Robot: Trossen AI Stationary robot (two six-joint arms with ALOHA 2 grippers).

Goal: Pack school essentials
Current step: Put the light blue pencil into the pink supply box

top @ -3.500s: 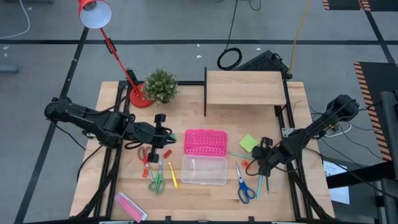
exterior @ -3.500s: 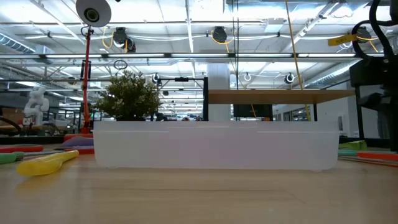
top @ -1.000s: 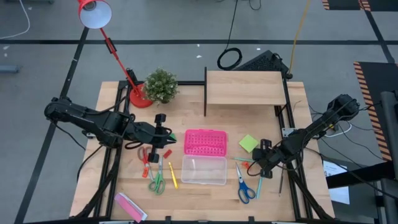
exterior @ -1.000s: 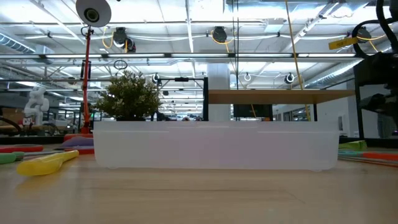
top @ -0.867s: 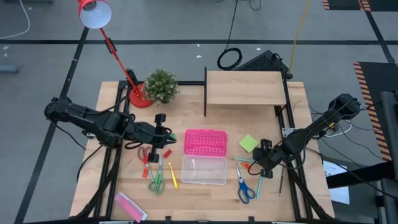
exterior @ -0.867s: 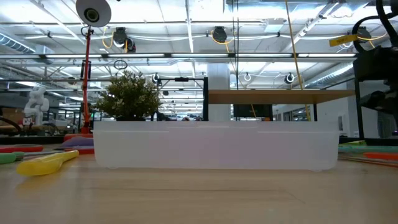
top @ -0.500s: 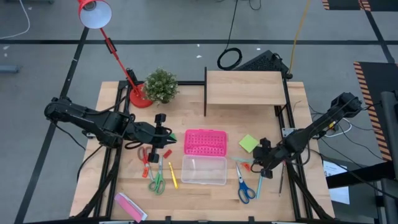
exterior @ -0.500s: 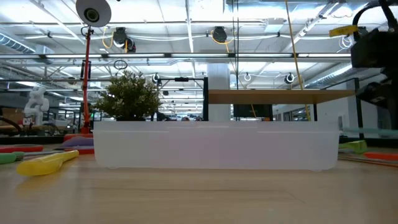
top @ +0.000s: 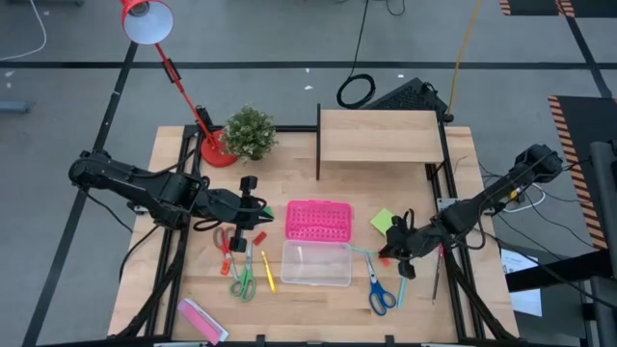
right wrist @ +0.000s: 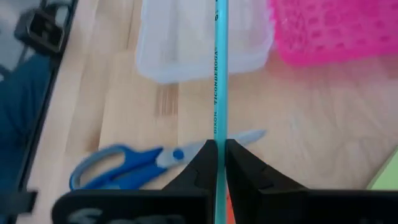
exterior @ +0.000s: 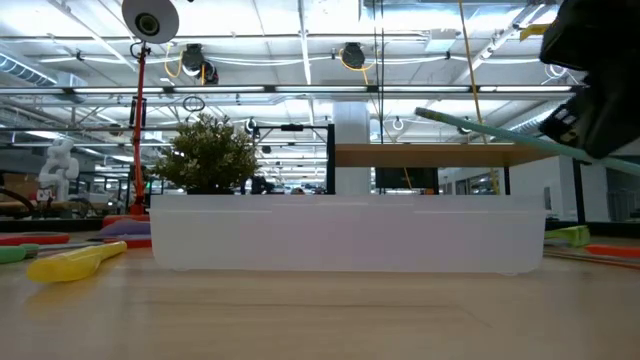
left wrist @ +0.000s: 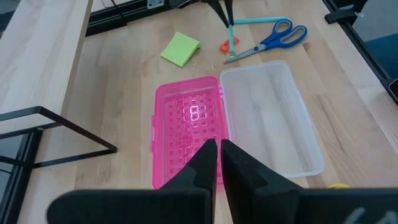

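Moved: right gripper (top: 398, 248) lifts teal pencil (right wrist: 216, 74) off table, clamped tight.
Aim: clear box (top: 316, 263), pencil angled boxward.
Left gripper (top: 253, 208): closed, empty, waiting.

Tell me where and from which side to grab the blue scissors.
Grip the blue scissors across the narrow closed blades, just past the handles, coming straight down from above. They lie flat on the table, loops toward the front edge, tips toward the clear box. The loops are wide and the metal tips thin. The right claw already holds a teal pencil.
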